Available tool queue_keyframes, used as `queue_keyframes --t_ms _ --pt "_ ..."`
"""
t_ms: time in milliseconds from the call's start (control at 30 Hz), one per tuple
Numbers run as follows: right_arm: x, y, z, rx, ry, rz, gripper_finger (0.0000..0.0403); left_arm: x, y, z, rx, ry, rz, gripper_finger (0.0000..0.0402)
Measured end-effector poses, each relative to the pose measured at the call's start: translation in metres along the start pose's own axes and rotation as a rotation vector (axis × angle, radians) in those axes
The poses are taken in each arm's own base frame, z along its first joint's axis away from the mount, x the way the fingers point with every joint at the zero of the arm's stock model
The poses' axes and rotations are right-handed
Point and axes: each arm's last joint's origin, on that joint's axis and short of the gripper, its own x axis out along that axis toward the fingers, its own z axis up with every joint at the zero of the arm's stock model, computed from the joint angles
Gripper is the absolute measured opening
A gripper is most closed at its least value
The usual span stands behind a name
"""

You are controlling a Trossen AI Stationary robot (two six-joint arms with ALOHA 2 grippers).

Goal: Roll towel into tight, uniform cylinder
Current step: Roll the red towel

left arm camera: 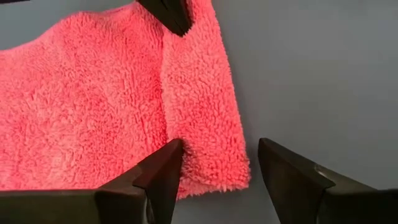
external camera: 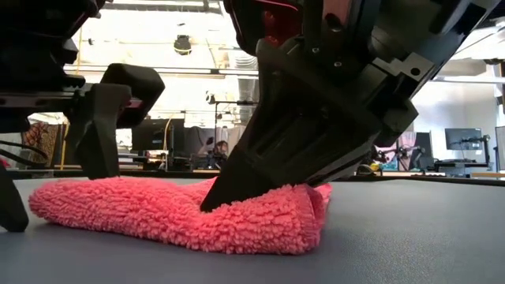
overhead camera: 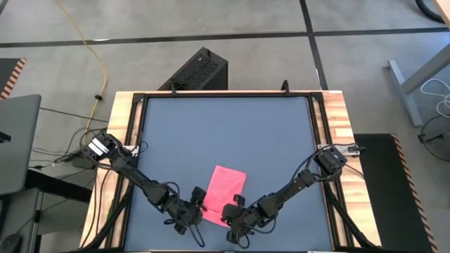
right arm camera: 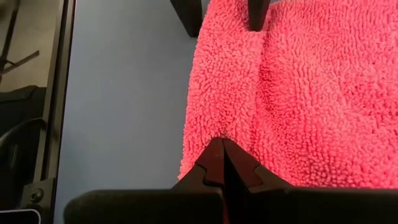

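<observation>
Rolling has only just begun: towel lies mostly flat on the tabletop, its folded near edge between the left gripper's spread fingers and under the closed right gripper; soft, floppy, so grab the edge.

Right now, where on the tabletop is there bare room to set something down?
The dark grey tabletop is bare across its far half and both side strips beside the small bright pink fluffy towel. The near edge is crowded: left tool and right tool flank the towel.
</observation>
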Motion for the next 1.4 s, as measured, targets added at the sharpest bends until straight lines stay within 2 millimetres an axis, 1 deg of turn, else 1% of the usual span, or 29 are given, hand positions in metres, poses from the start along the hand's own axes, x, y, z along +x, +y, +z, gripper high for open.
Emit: queue_keyframes --t_ms 100,200,333,567,667,833,1000,1133,1300,1400 --pt "0.0 0.0 0.0 0.0 -0.001 0.0 0.0016 0.001 0.002 -0.002 -0.027 0.017 0.001 0.0184" --pt "0.0 -0.001 0.001 0.003 -0.001 -0.002 0.0016 0.001 0.002 -0.002 -0.03 0.024 0.001 0.0154" --pt "0.001 -0.001 0.001 0.004 -0.001 -0.003 0.0018 0.002 0.005 -0.005 -0.033 0.045 0.007 0.0105" --pt "0.0 -0.002 0.001 0.04 0.005 -0.005 0.0039 0.004 0.012 -0.007 -0.106 0.073 0.012 0.0012" --pt "0.0 -0.001 0.001 0.049 0.024 0.016 0.004 0.004 0.014 -0.008 -0.115 0.074 -0.033 0.0008" --pt "-0.001 0.0 0.001 0.115 0.065 0.051 0.0037 0.005 0.016 -0.007 -0.154 0.071 -0.088 0.0003" --pt "-0.002 0.0 0.001 0.158 0.074 0.055 0.0032 0.005 0.016 -0.005 -0.173 0.055 -0.166 0.0002" --pt "-0.002 0.0 0.001 0.163 0.075 0.059 0.0032 0.005 0.015 -0.005 -0.176 0.05 -0.178 0.0001" --pt "-0.001 0.0 0.003 0.2 0.096 0.084 0.0048 0.005 0.015 -0.005 -0.18 0.05 -0.178 0.0001" --pt "-0.007 0.0 0.006 0.195 0.107 0.081 0.0066 0.005 0.015 -0.005 -0.18 0.051 -0.186 0.0"
